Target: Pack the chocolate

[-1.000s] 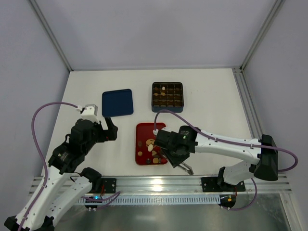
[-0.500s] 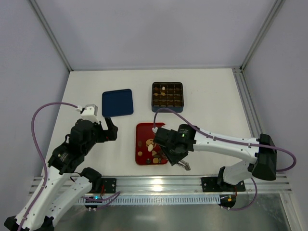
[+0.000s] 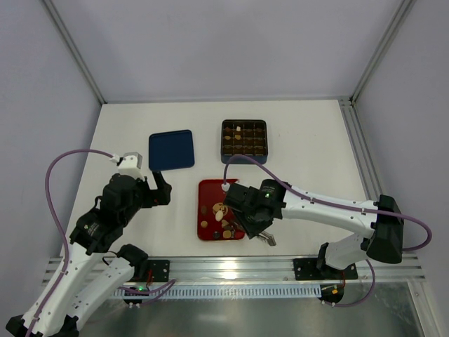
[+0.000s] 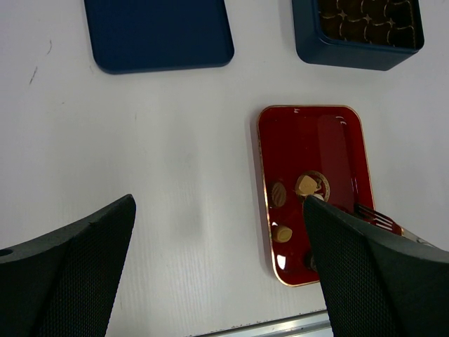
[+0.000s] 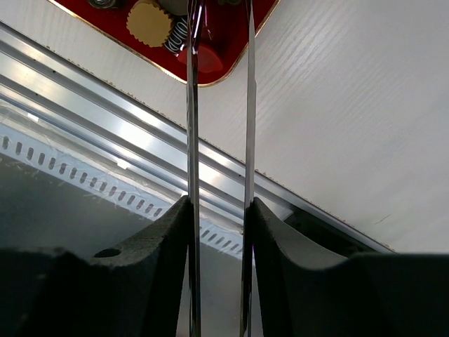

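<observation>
My right pincer point(image 5: 219, 210) was clamped on thin metal tweezers point(image 5: 191, 105), whose blades stood a narrow gap apart. Their tips ran out of view, so I could not tell whether they held anything. The chocolate point(image 4: 309, 184) lay loose at the near end of the red tray point(image 4: 309, 137), with a few pieces in the blue box point(image 4: 351, 55) beyond. My left pincer point(image 4: 217, 203) hung wide open and empty to the left. I judged the danger was a rounded piece squirting from the springy blades, or the tips catching the tray's rim and shoving it.
</observation>
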You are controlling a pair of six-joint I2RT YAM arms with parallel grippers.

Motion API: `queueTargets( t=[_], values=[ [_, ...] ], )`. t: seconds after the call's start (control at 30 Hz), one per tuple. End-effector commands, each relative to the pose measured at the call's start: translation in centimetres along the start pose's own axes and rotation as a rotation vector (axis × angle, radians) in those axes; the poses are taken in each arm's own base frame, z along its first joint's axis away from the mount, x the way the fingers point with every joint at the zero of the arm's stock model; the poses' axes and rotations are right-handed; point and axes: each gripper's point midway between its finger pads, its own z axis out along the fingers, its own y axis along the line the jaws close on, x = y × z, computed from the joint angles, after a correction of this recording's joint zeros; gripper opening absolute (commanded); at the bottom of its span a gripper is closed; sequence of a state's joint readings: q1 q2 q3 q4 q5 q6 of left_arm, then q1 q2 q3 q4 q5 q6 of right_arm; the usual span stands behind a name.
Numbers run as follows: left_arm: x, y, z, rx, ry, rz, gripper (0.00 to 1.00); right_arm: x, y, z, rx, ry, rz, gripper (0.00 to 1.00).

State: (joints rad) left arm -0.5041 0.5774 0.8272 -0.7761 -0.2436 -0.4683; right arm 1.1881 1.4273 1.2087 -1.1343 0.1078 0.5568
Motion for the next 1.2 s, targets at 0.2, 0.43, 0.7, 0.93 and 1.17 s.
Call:
queueTargets(
  t=[0.2,0.43,0.7,0.93,1.17],
  values=[
    [-0.5,0.0,0.0,-0.003,-0.025,-0.01,1.0,-0.6,0.2,-0.2,-0.02,-0.022,-0.001,0.32],
    [-0.4,-0.1,0.0,-0.002,-0.023,-0.009,1.0,-1.6,-0.5,-1.4,-0.014,-0.068,0.023,0.32],
    [-0.5,0.0,0.0,-0.004,-0.027,-0.011,1.0,-2.9,-1.0,-2.3,-0.038,-0.133,0.077,0.31],
    [-0.4,0.0,0.0,-0.003,-0.025,-0.011,1.0,-3.9,-0.8,-3.1,-0.07,-0.179,0.108,0.31],
    [-0.4,0.0,0.0,-0.005,-0.024,-0.011,1.0,-5.4,-1.6,-4.2,-0.081,-0.238,0.146,0.32]
  ],
)
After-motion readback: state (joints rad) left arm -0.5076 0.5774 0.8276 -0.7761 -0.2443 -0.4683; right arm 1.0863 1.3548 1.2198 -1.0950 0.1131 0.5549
